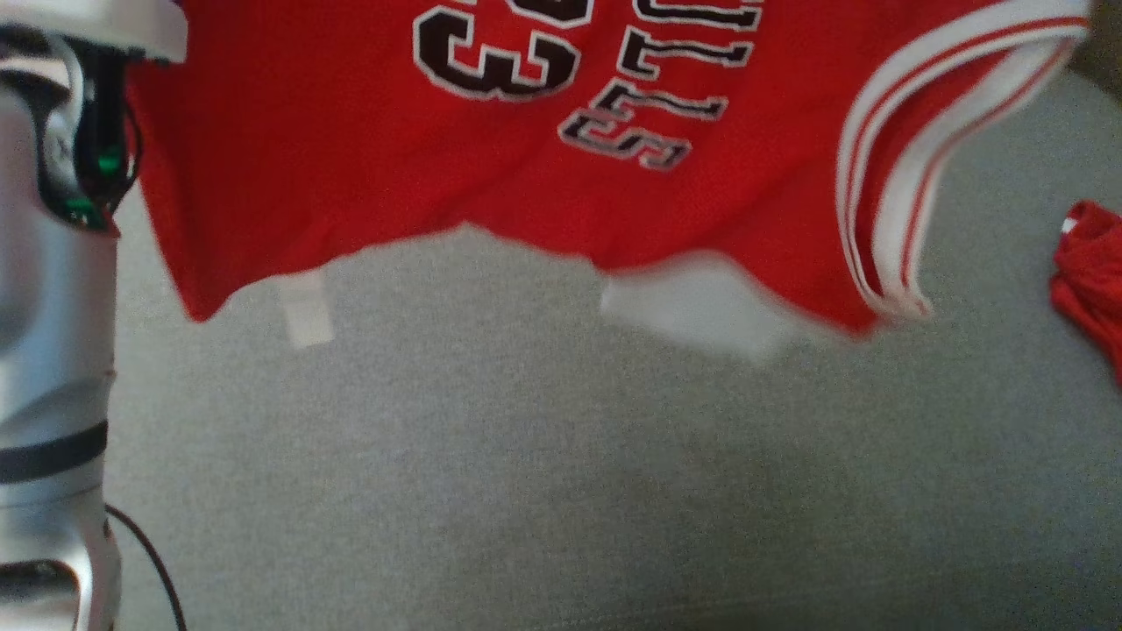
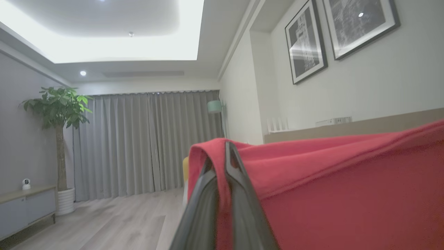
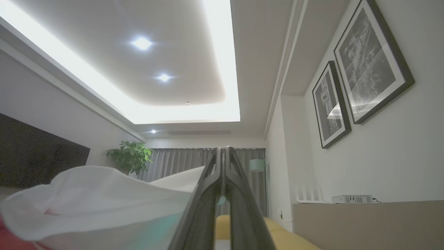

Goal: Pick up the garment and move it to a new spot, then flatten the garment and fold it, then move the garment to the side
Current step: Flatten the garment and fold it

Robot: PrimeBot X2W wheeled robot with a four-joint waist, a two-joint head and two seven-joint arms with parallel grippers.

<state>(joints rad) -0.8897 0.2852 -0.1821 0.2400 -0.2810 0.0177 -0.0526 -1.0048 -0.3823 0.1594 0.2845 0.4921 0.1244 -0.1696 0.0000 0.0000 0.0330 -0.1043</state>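
Observation:
The garment (image 1: 351, 158) is a red jersey with black-and-white lettering and white-striped armhole trim (image 1: 885, 175). It hangs spread in the air above the grey surface (image 1: 526, 482), its lower edge blurred. In the left wrist view my left gripper (image 2: 222, 156) is shut, with a fold of the red garment (image 2: 329, 180) pinched between its fingers and draped over the tips. In the right wrist view my right gripper (image 3: 223, 152) is shut, and the garment's white trim (image 3: 104, 194) runs into its fingers from the left. My pale left forearm (image 1: 53, 307) stands at the head view's left edge.
A second crumpled red cloth (image 1: 1091, 272) lies on the grey surface at the right edge. A black cable (image 1: 153, 561) trails by the left forearm. The wrist views look out at the room: curtains (image 2: 145, 146), a potted plant (image 2: 59, 114) and framed pictures (image 2: 307, 41).

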